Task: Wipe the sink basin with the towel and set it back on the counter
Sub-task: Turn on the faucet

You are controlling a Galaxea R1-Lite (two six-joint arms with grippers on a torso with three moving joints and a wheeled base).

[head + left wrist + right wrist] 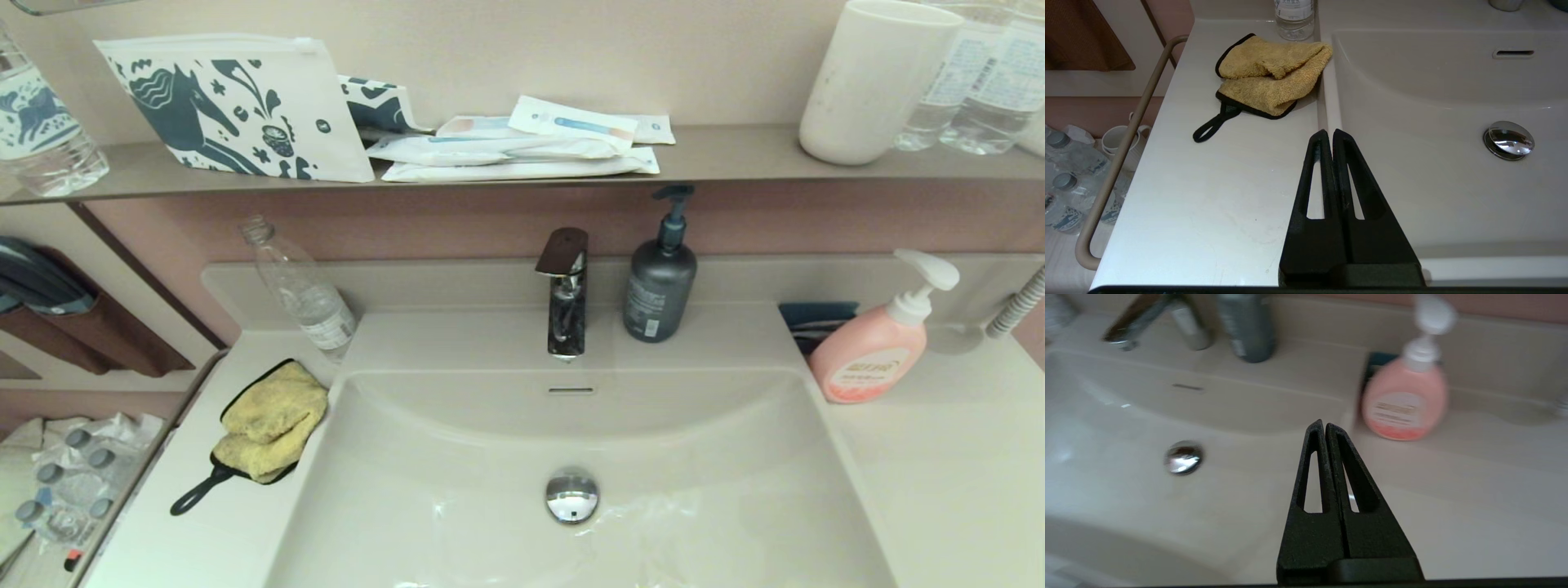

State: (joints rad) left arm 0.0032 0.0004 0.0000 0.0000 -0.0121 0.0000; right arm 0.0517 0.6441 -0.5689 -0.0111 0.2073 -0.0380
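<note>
The mustard-yellow towel [268,420] [1267,77] lies folded on the counter [204,531] [1208,196] left of the sink basin [457,490] [1433,183], its black loop trailing toward the front. The chrome drain plug [571,496] [1509,139] sits mid-basin, the slot overflow [571,390] in the back wall. My left gripper [1329,131] is shut and empty, above the basin's left rim, short of the towel. My right gripper [1324,424] is shut and empty over the basin's right rim [1343,457]. Neither gripper shows in the head view.
A clear plastic bottle [302,290] stands behind the towel. Faucet [565,294], grey pump bottle [660,278] and pink soap dispenser [873,343] [1404,396] line the back. A rail [1114,163] runs along the counter's left edge. The shelf above holds pouches and a cup [873,77].
</note>
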